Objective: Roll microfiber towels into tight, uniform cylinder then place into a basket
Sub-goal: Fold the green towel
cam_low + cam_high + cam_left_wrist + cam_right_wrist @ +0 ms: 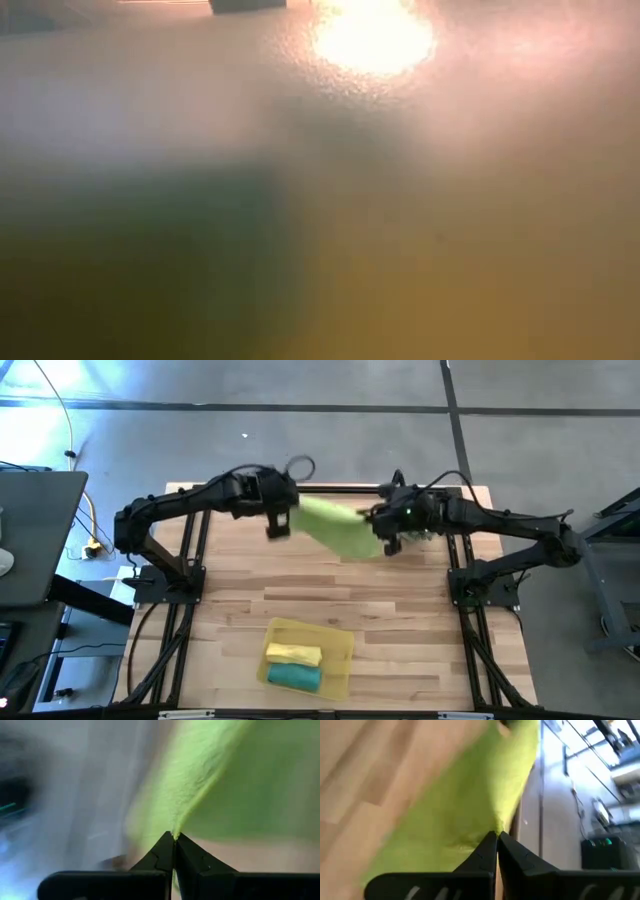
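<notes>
The lime green towel [340,525] hangs spread between my two grippers above the far half of the table. My left gripper [283,510] is shut on its left corner, my right gripper [378,525] is shut on its right corner. The yellow basket [340,643] sits near the table's near edge; a rolled yellow towel [293,654] and a rolled teal towel [294,677] lie in it. The low view shows only a blurred yellow-green surface close to the lens. My left gripper pinches a corner of the lime towel [176,832] between its two fingertips; the cloth spreads away from the tips and is lifted clear of the table. My right gripper pinches another corner of the towel [499,831] between its two fingertips; the cloth spreads out from the tips, lifted above the wood.
The wooden tabletop [330,585] lies bare between the towel and the basket. Black frame rails [190,560] run along the table's left and right sides. A desk with cables [40,530] stands off the table's left.
</notes>
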{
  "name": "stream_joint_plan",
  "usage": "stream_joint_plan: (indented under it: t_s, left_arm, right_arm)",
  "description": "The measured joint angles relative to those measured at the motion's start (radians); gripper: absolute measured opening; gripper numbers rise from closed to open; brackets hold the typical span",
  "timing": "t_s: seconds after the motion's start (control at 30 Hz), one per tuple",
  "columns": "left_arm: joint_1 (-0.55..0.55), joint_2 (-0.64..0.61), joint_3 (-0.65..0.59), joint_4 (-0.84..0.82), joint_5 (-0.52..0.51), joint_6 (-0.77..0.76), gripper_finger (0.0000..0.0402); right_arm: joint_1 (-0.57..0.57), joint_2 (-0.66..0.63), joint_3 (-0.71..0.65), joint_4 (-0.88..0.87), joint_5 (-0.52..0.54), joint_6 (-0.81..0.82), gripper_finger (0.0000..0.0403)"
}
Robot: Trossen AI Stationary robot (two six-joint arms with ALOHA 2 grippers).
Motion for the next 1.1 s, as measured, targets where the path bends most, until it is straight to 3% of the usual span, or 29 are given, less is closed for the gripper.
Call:
stream_joint_plan:
  t_s: [0.07,0.1,0.33,0.47,0.67,0.83,0.97,1.1]
  left_arm:
    - [-0.004,0.002,-0.001,-0.032,0.159,0.012,0.0]
    - [-0.008,0.001,-0.001,-0.031,0.176,0.01,0.0]
    - [-0.025,0.001,-0.001,-0.013,-0.061,0.023,0.0]
    - [-0.002,0.001,-0.001,-0.002,-0.118,0.067,0.0]
    - [0.064,0.001,-0.001,0.115,-0.137,0.147,0.0]
    - [0.128,0.001,-0.001,0.261,-0.247,0.246,0.0]
    - [0.145,0.001,-0.001,0.307,-0.293,0.251,0.0]
    - [0.141,0.001,-0.001,0.178,-0.195,0.126,0.0]
  right_arm:
    - [0.014,0.006,0.002,-0.01,-0.018,-0.007,0.0]
    - [0.014,0.007,0.002,-0.013,0.014,-0.008,0.0]
    - [0.013,0.014,0.003,0.017,0.08,-0.074,0.0]
    - [-0.015,0.017,0.003,0.052,0.149,-0.204,0.0]
    - [-0.134,0.066,0.003,0.133,0.151,-0.364,0.0]
    - [-0.245,0.111,0.036,0.228,0.148,-0.52,0.0]
    - [-0.291,0.144,0.143,0.195,0.128,-0.484,0.0]
    - [-0.276,0.197,0.198,0.009,-0.013,-0.287,0.0]
